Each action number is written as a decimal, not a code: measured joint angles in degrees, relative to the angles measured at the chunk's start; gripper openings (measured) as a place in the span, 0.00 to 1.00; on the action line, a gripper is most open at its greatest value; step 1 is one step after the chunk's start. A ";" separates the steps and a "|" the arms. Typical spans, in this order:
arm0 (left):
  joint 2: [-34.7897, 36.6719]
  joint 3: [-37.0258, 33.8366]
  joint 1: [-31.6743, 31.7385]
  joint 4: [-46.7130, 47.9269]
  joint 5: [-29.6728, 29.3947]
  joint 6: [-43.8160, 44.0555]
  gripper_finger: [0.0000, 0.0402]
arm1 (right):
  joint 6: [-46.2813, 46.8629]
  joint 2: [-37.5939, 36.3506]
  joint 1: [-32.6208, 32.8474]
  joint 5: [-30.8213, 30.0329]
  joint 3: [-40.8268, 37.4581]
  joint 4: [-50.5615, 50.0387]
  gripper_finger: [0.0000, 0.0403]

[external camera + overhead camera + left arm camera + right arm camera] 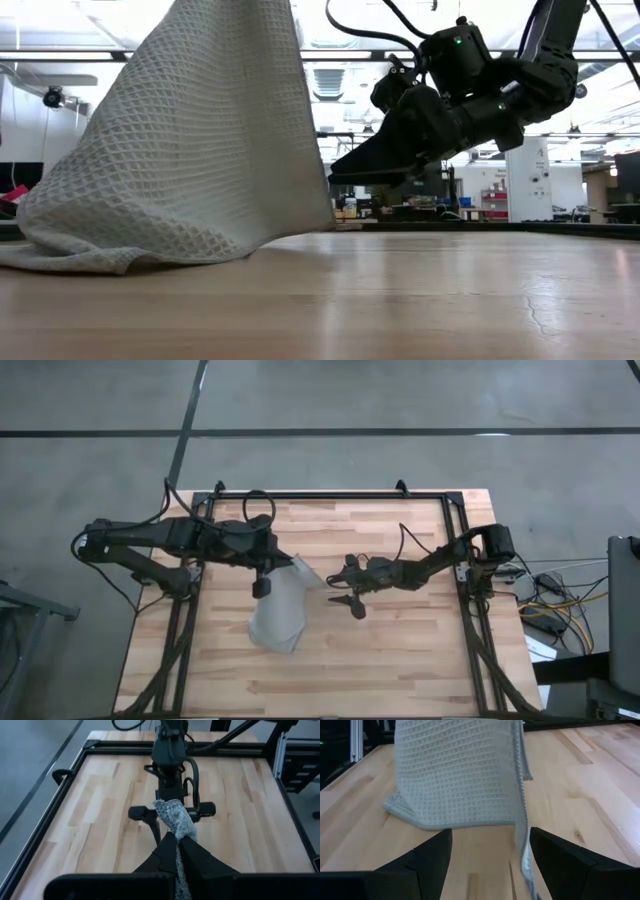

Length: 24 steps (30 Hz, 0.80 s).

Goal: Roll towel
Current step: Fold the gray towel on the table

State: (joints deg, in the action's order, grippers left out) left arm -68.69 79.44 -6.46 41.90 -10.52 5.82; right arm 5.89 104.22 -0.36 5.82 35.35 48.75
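1. Two dark robot arms reached in over a pale wooden table (400,650) from opposite sides, seen from above.
2. The left gripper (283,563) sat over the left-centre of the table, its fingers (192,854) pressed together and clamped on one corner of the towel (280,615).
3. The towel, a light grey-blue waffle-textured cloth, hung lifted from that pinched corner; its lower part draped down and rested bunched on the table just nearer than the left gripper.
4. In the table-level view, the towel (190,150) rose like a tent out of the top of the picture, with its bottom edge folded flat on the wood.
5. The right gripper (349,600) hovered above the table's centre, just to the right of the towel, with its two fingers (432,852) spread wide apart and holding nothing.
6. From the right wrist camera, the hanging towel (455,775) filled the space ahead of the open fingers, one loose edge trailing down between them.
7. A black metal frame (330,494) edged the table.
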 joint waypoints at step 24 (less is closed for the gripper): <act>0.00 0.00 0.01 -1.58 1.64 -0.04 0.02 | 8.38 0.00 -0.02 0.09 3.43 -2.32 0.66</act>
State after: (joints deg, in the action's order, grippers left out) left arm -68.69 79.44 -6.45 40.32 -8.88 5.78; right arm 14.27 104.22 -0.38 5.91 38.78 46.43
